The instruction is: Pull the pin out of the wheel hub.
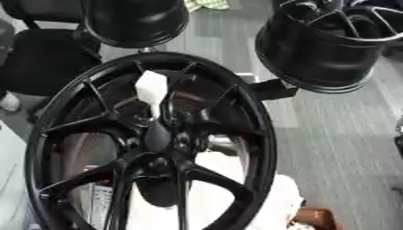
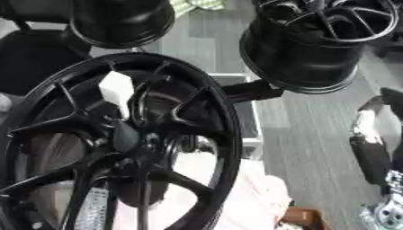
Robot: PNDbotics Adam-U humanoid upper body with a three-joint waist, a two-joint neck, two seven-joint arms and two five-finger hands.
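A big black wheel (image 1: 150,143) with thin spokes lies flat and fills the near view. Its dark hub (image 1: 157,139) sits at the middle where the spokes meet. Just above the hub, between the upper spokes, shows a white blocky piece (image 1: 151,87); I cannot tell if it is the pin. My right arm (image 2: 370,150), black and silver, hangs at the right edge of the right eye view, well clear of the wheel. Its hand (image 2: 387,211) is cut off by the lower right corner. My left hand shows in neither view.
Two more black wheels hang behind, one at the top left (image 1: 134,22) and one at the top right (image 1: 330,45). Grey floor (image 1: 338,134) lies to the right. White cloth (image 1: 260,202) and a brown thing (image 1: 315,218) lie below the big wheel.
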